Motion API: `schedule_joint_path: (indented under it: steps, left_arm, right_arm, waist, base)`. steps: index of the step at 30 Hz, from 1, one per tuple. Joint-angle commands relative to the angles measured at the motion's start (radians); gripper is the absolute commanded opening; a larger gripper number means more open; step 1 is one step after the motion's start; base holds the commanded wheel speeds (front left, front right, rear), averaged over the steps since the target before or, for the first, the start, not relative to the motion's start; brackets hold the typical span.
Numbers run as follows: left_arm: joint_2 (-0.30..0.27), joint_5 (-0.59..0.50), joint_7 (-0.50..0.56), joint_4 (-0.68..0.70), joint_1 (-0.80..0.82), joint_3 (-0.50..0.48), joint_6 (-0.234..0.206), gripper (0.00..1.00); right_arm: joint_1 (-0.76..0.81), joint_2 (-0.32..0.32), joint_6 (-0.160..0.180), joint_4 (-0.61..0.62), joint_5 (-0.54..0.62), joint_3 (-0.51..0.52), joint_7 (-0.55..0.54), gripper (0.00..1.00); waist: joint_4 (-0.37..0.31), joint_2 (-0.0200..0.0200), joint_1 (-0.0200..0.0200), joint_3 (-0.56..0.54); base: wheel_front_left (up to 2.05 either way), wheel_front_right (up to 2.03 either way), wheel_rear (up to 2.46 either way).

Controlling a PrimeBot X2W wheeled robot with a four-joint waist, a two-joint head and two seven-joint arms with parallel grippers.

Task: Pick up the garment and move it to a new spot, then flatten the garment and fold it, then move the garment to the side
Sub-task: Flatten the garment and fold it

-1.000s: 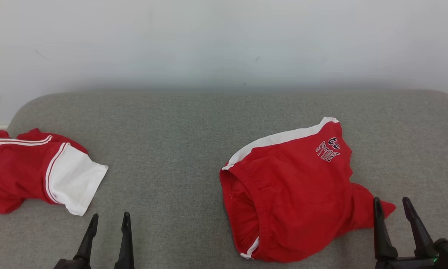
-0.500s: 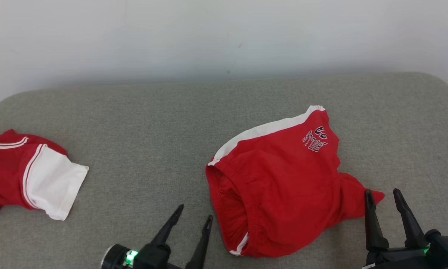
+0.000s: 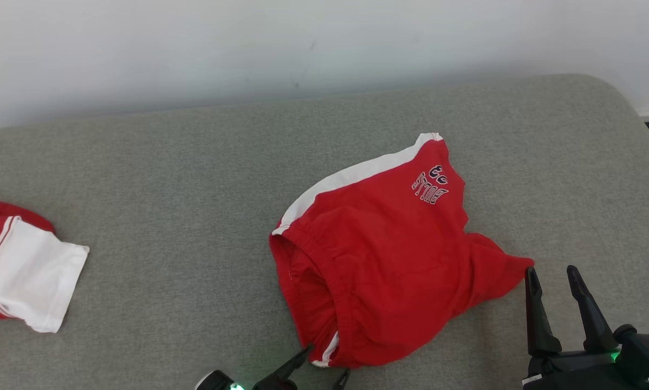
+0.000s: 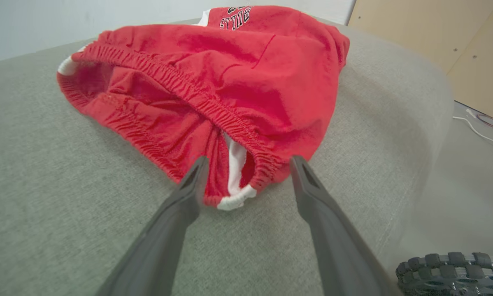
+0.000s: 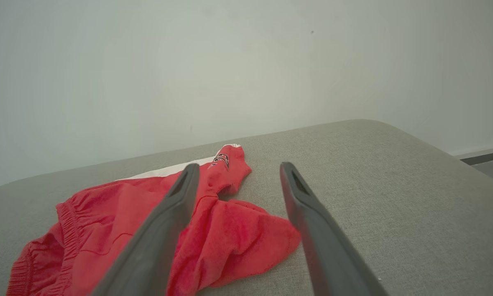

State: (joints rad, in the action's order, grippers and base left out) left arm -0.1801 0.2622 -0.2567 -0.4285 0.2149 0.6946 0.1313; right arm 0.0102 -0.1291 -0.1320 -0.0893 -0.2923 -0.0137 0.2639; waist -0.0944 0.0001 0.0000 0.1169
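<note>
Right of centre on the grey fabric-covered worktop (image 3: 167,179) lies the garment, a pair of red shorts (image 3: 378,254), crumpled rather than flat. Its white side stripe (image 3: 351,176) runs along the far edge, and dark lettering (image 3: 430,187) sits near the far right corner, upside down to the head camera. The elastic waistband (image 4: 180,88) gapes toward the robot's left, and one leg trails off to the right in a point.

I have the left end effector (image 3: 325,362) low at the near edge of the shorts, at the bottom of the head view. Through its wrist camera the two dark fingers (image 4: 176,205) stand well apart, one on each side of the near waistband corner, where a bit of white hem (image 4: 235,202) shows. The finger on that view's left looks to be touching the red cloth or just beside it; I cannot tell which.

The right end effector (image 3: 550,269) sits at the lower right, its fingers spread wide too and holding nothing, one fingertip just beside the pointed tip of the trailing leg.

Far over at the left edge lies a second garment (image 3: 26,281), red with a white panel, well apart from the shorts. A pale wall (image 3: 303,43) rises behind the worktop. The left wrist view also catches a knobbly black wheel (image 4: 448,271) low down and a light wooden panel (image 4: 436,53) beyond the worktop's rounded end.
</note>
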Motion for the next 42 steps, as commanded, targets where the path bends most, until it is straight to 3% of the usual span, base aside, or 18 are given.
schedule_joint_path:
  steps: [1,6,7,8,9,14,19,30,36,42]
  left_arm:
    - [-0.006,0.019,-0.001,-0.015,0.022,0.014,-0.002,1.0]
    - [-0.013,0.05,0.004,-0.09,0.065,0.073,-0.002,1.0]
    - [-0.011,0.062,0.005,-0.106,0.072,0.079,-0.002,0.77]
    - [-0.01,0.072,0.007,-0.124,0.079,0.084,-0.002,0.31]
    - [-0.009,0.077,0.006,-0.139,0.087,0.092,-0.002,0.0]
    - [0.008,0.126,-0.004,-0.171,0.109,0.092,-0.002,0.0]
    - [0.013,0.176,-0.01,-0.09,0.11,0.04,-0.002,0.0]
    - [-0.078,0.202,-0.009,0.14,-0.019,-0.035,-0.048,0.0]
    - [-0.133,0.236,-0.008,0.157,-0.105,-0.09,-0.09,0.0]
    - [-0.139,0.264,-0.009,0.129,-0.146,-0.149,-0.103,0.0]
  right_arm:
    - [-0.008,-0.008,0.003,-0.001,-0.005,-0.001,0.0,1.0]
    - [-0.011,-0.01,0.002,-0.002,0.004,-0.002,0.001,1.0]
    - [-0.011,-0.01,0.002,-0.002,0.006,-0.002,0.001,1.0]
    - [-0.01,-0.011,0.003,-0.002,0.007,-0.001,0.001,1.0]
    - [-0.009,-0.013,0.003,-0.004,0.007,0.0,0.001,1.0]
    - [0.006,-0.018,0.003,-0.009,0.006,0.007,0.001,1.0]
    - [0.027,-0.019,0.003,-0.014,0.002,0.012,0.001,1.0]
    - [0.04,-0.02,0.002,-0.034,-0.006,0.034,0.001,1.0]
    - [0.027,-0.032,0.003,-0.046,-0.008,0.041,0.0,1.0]
    - [0.025,-0.034,0.003,-0.058,-0.003,0.048,0.001,1.0]
  waist:
    - [-0.013,-0.0001,0.0,0.01]
    - [-0.027,-0.0001,0.0,0.013]
    - [-0.028,-0.0001,0.0,0.012]
    - [-0.029,-0.0001,0.0,0.011]
    - [-0.029,-0.0001,0.0,0.008]
    - [-0.007,-0.0001,0.0,-0.016]
    - [0.05,-0.0001,0.0,-0.044]
    - [0.181,-0.0001,0.0,-0.064]
    - [0.191,-0.0001,0.0,-0.046]
    - [0.177,-0.0001,0.0,-0.043]
  base:
    - [0.0,0.0,0.0]
    - [0.0,0.0,0.0]
    - [0.0,0.0,0.0]
    - [0.0,0.0,0.0]
    - [0.0,0.0,0.0]
    - [0.0,0.0,0.0]
    - [0.0,0.0,0.0]
    - [0.0,0.0,0.0]
    - [0.0,0.0,0.0]
    - [0.0,0.0,0.0]
